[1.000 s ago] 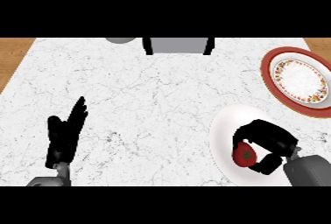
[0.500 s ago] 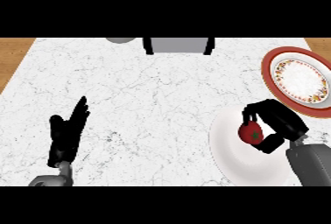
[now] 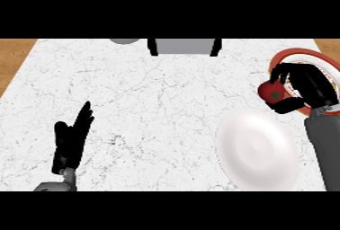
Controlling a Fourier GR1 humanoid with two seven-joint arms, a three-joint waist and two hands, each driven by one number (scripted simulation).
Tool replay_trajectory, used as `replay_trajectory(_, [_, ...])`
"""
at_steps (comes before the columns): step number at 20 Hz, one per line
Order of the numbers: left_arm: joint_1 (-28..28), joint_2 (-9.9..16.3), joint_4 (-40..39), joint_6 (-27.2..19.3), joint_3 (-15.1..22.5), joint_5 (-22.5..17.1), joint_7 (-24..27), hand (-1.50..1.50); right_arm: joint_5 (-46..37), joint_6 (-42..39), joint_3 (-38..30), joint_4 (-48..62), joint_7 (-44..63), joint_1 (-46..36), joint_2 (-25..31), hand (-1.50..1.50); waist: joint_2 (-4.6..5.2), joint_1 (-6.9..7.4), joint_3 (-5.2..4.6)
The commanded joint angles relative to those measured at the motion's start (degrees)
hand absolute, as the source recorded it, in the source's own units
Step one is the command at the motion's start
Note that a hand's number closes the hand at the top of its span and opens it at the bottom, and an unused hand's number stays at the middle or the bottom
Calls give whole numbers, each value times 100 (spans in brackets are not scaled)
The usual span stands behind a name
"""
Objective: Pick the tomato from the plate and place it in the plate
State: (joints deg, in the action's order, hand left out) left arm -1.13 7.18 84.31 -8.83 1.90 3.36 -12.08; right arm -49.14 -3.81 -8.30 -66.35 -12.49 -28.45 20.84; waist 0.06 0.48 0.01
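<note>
My right hand (image 3: 306, 87) is curled round the small round red tomato (image 3: 270, 90), grasping it at the left edge of the red-rimmed patterned plate (image 3: 317, 56) at the counter's far right; can't tell if the tomato touches the rim. The plain white round plate (image 3: 256, 150) lies nearer me, just below, w/ nothing on it. My left hand (image 3: 72, 143) rests at lower left, fingers straight & released, on the white marble counter (image 3: 159, 94). A grey box w/ black sides (image 3: 185, 46) sits at the far edge, and a grey round obj (image 3: 125, 41) is left of it.
</note>
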Motion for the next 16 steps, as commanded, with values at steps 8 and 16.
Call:
replay_trajectory(8, [70,115,252,179,-110,-80,-147,0,277,478,-1101,123,765,-634,629,150,-6,-4,-1])
replay_trajectory(16, [-18,209,-94,308,-234,-28,166,0,168,1253,-1450,2566,103,-1367,1152,150,33,82,3])
